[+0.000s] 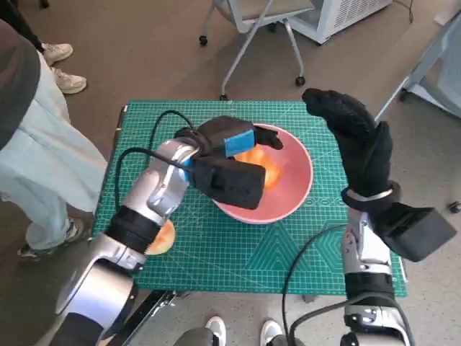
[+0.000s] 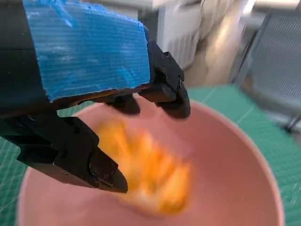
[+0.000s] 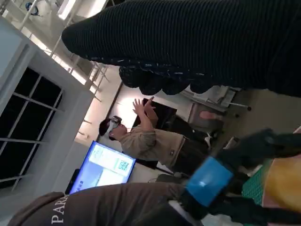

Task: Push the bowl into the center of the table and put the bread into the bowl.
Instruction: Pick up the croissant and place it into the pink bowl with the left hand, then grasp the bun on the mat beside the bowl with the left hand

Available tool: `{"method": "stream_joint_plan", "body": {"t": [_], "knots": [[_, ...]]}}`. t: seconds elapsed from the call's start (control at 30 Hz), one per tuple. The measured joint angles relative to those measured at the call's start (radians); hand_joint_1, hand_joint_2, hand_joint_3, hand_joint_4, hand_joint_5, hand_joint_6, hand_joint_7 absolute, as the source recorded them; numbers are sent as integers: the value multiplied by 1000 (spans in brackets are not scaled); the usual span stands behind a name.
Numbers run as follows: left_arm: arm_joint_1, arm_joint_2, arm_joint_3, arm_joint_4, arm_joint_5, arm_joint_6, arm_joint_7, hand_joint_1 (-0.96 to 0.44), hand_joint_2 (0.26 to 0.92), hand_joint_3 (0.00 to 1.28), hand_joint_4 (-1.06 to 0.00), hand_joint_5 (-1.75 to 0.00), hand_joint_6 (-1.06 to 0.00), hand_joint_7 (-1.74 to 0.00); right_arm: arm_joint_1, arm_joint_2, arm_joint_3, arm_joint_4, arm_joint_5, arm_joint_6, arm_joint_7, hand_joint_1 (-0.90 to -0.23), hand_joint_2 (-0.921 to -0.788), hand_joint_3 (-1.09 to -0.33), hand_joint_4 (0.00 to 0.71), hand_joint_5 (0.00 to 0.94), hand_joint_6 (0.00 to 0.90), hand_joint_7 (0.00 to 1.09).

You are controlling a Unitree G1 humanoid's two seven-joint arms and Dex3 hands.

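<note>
Green worktop mat (image 1: pixel 238 252), pink bowl (image 1: pixel 292 198) mid-table.
My left hand (image 1: pixel 232 155) hovers spread over the orange bread (image 2: pixel 150 179) inside; right hand (image 1: pixel 356 140) raised, fingers apart, empty.

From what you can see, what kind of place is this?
Probably a robotics lab or office room. A green cutting mat covers the small table, a rolling office chair stands on the floor behind it, and in the right wrist view a person wearing a headset raises both hands beside a lit screen.
</note>
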Motion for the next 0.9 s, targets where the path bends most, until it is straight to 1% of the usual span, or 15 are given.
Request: {"method": "stream_joint_plan", "body": {"t": [0.23, 0.33, 0.47, 0.7, 0.9], "knots": [[0, 17, 2, -35, -5, 0, -37, -106, 808, 11, -119, 0, -272, 0, 0, 1, -1, -1, -1, 3, -6, -681, -921, -783, 176, 4, 0, 589], [4, 32, 9, -75, -16, 14, -79, -123, 800, 6, -68, 0, -235, 0, 0, 2, -1, -1, -2, 3, -10, -680, -921, -783, 176, 4, 0, 589], [11, 52, 27, -149, -33, 60, -144, -127, 794, 2, -33, 0, -215, 0, 1, 4, -1, -2, -2, 3, -14, -679, -921, -784, 177, 4, 1, 590], [76, 126, 95, -397, -90, 178, -275, -97, 786, 0, -19, -1, -208, -1, 2, 7, 0, -3, -2, 3, -19, -682, -921, -782, 179, 5, 3, 593], [160, 213, 182, -620, -143, 248, -354, -57, 779, 0, -32, -5, -222, -7, 2, 9, 3, -5, -2, 3, -20, -683, -921, -780, 181, 5, 3, 595]]}}
